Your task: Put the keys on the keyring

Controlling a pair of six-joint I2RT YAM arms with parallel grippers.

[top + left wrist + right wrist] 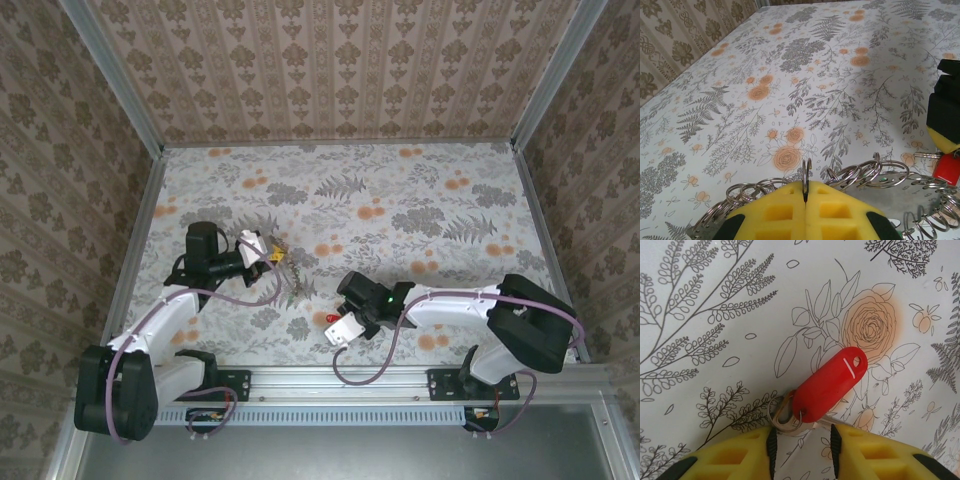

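The surface wears a cloth with grey leaves and orange flowers. Patterned walls stand on three sides.

The left arm rises from the near edge, bends, and reaches in toward the middle, raised above the cloth. The left fingers are yellow and squeezed tight together. They pinch a thin metal loop of the keyring, and the loop stands up between them. The keyring looks like a curved row of many small shiny rings. It lies just in front of these fingers, left of the middle of the surface.

The red key lies flat on the cloth near the right end of the keyring.

The right arm comes in from the right side and stretches left, low down. The right fingers are partly apart, one on each side of the ring end of the red key. I cannot tell if they touch it.

Wide bare cloth runs from both arms to the far wall. The side walls are well apart from both sets of fingers.
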